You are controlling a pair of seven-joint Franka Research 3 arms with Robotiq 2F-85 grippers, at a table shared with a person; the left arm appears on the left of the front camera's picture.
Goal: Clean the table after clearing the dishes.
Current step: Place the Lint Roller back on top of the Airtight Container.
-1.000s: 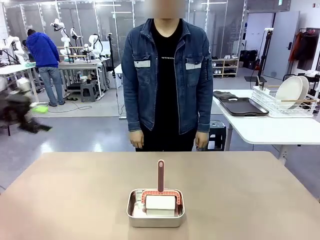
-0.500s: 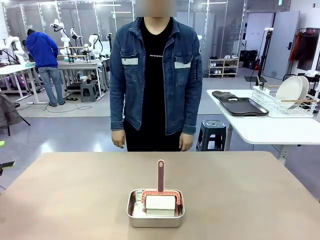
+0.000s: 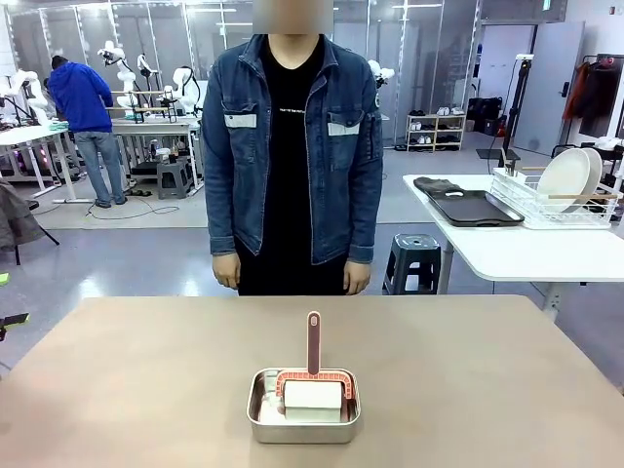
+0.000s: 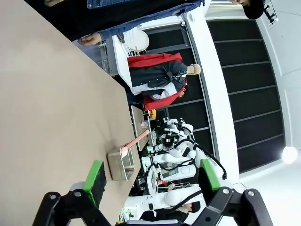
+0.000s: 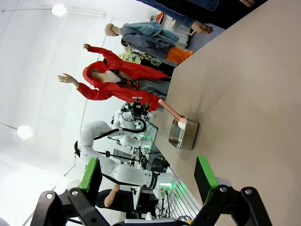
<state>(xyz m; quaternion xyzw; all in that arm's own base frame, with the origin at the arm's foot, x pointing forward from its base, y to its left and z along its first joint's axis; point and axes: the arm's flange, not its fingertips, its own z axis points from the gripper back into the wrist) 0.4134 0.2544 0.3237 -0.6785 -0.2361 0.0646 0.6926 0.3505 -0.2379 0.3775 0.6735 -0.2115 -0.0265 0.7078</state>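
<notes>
The brownish-tan table (image 3: 136,370) carries a small steel pan (image 3: 303,417) near its front middle. In the pan lies a white roller (image 3: 312,394) with a reddish frame, its handle pointing at the person. The dishes are off this table: a dark tray (image 3: 470,207) lies on the white side table and round white plates (image 3: 568,179) stand in a wire rack. My left gripper (image 4: 151,181) is open above the table (image 4: 47,117), with the pan (image 4: 121,165) far beyond its fingers. My right gripper (image 5: 146,176) is open too, the pan (image 5: 183,133) well ahead of it.
A person in a denim jacket (image 3: 291,146) stands at the table's far edge, arms hanging. The white side table (image 3: 526,249) and a stool (image 3: 416,255) are at the back right. Another person and other tables are far back left.
The person has stepped a little to picture left and now stands still. A dark blurred shape at the far left has gone. Pan and roller have not moved.
</notes>
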